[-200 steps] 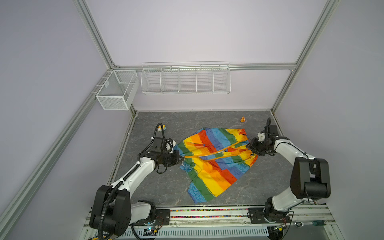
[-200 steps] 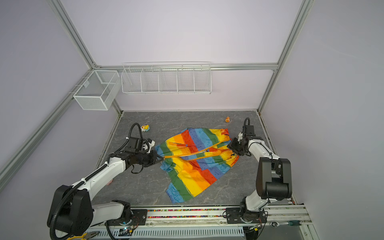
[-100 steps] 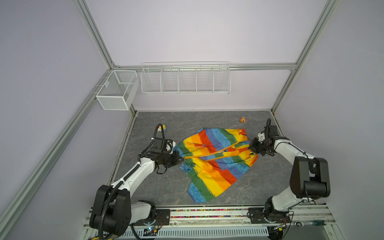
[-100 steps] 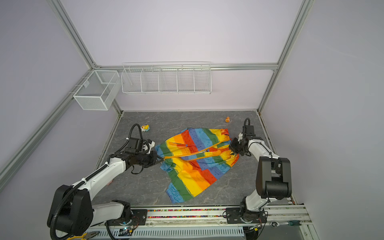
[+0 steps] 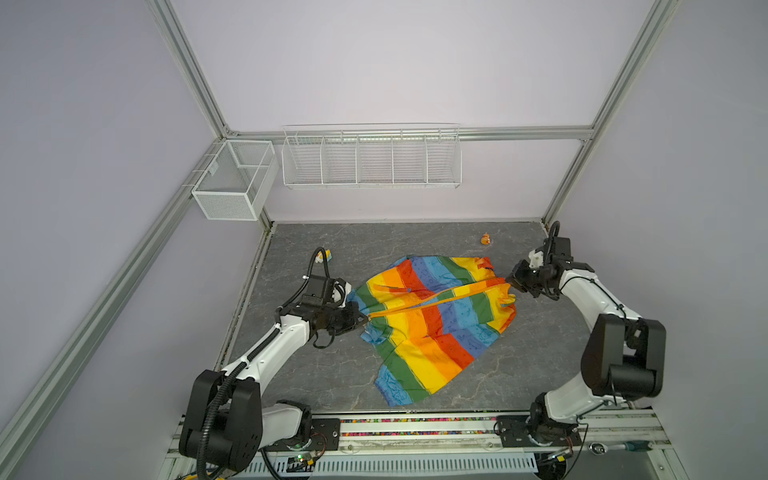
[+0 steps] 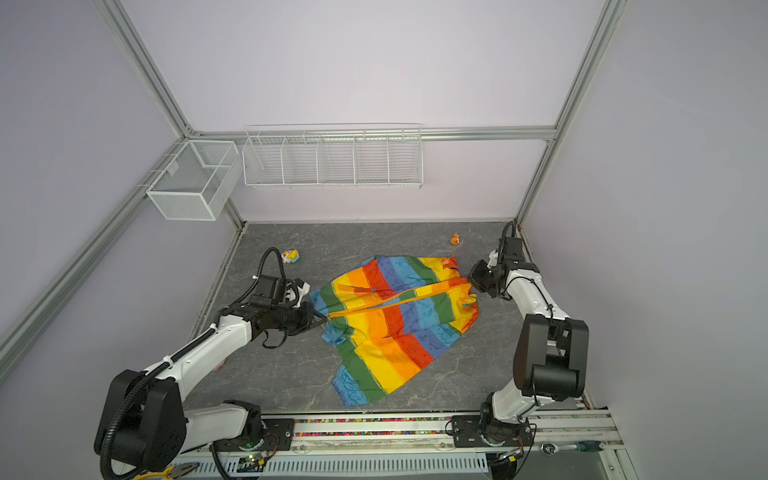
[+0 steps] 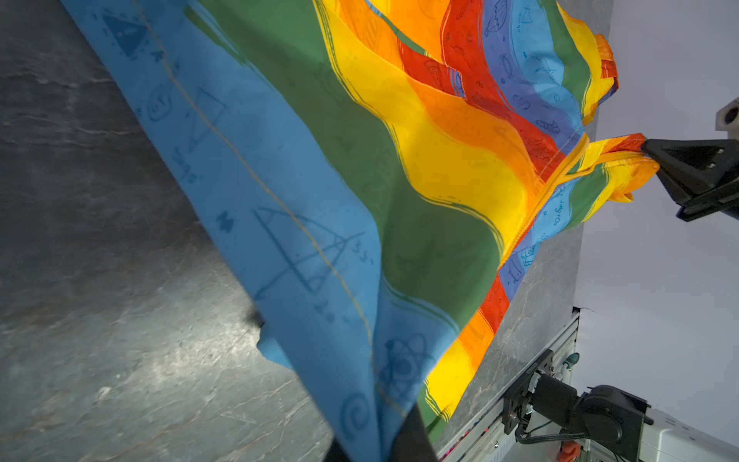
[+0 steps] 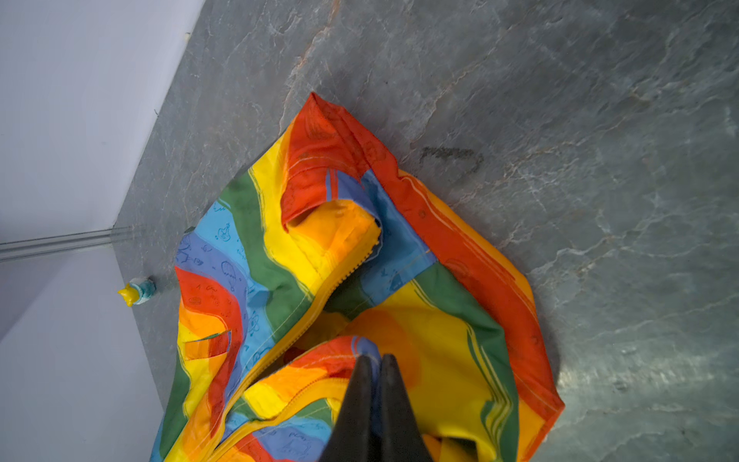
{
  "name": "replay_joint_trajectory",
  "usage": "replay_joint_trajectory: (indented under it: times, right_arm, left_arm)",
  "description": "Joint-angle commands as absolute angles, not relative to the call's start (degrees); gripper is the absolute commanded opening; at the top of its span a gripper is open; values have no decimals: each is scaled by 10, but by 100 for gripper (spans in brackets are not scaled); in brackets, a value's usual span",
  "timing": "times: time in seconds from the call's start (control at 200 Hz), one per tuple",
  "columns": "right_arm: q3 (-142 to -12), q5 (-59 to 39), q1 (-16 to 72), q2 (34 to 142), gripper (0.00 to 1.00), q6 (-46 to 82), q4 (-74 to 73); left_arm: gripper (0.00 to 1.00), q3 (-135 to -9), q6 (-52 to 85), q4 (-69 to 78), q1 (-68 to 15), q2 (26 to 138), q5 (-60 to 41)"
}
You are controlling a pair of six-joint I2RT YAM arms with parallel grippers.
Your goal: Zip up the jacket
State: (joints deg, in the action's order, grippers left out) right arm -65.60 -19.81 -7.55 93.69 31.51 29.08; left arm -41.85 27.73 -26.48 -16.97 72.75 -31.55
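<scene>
The rainbow-striped jacket (image 5: 432, 328) (image 6: 395, 332) lies spread on the grey floor in both top views. Its orange-yellow zipper band (image 5: 436, 300) runs as a raised line between my two grippers. My left gripper (image 5: 362, 318) (image 6: 322, 321) (image 7: 380, 444) is shut on the blue hem end of the jacket (image 7: 360, 160). My right gripper (image 5: 510, 282) (image 6: 471, 279) (image 8: 374, 360) is shut on a red and blue fold of the jacket (image 8: 320, 260) at the opposite end. There the zipper's two toothed edges (image 8: 352, 268) lie apart.
An orange toy figure (image 5: 485, 239) (image 6: 455, 239) stands behind the jacket, and a yellow one (image 5: 323, 256) (image 6: 291, 255) behind my left arm. One white wire basket hangs on the back wall and one on the left wall. The walls stand close behind both grippers.
My right gripper's jaws have closed on the jacket's edge. The left arm and the jacket have stayed about where they were.
</scene>
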Motion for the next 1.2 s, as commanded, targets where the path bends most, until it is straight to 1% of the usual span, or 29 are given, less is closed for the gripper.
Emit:
replay_joint_trajectory:
  times: [0.0,0.33,0.67,0.735,0.835,0.915,1.07,1.195]
  right_arm:
    - [-677,-198,-84,980,7,319,281]
    - [-682,-208,-82,1051,7,323,263]
    - [-718,-210,-83,1086,7,324,252]
    - [-725,-215,-83,1086,13,325,247]
    - [-732,-218,-83,1081,31,326,243]
    - [-736,-220,-82,1075,39,326,242]
    - [-742,-230,-74,1071,41,327,237]
    - [-754,-239,-61,1081,38,328,236]
  left_arm:
    - [0,-417,264,-274,-167,726,-312]
    - [0,-418,267,-270,-167,727,-316]
    - [0,-418,266,-269,-167,732,-317]
    - [0,-418,268,-267,-167,732,-319]
    - [0,-418,269,-266,-167,733,-322]
    - [0,-418,269,-266,-167,735,-324]
    - [0,-416,269,-265,-167,734,-323]
    - [0,-416,270,-264,-167,735,-323]
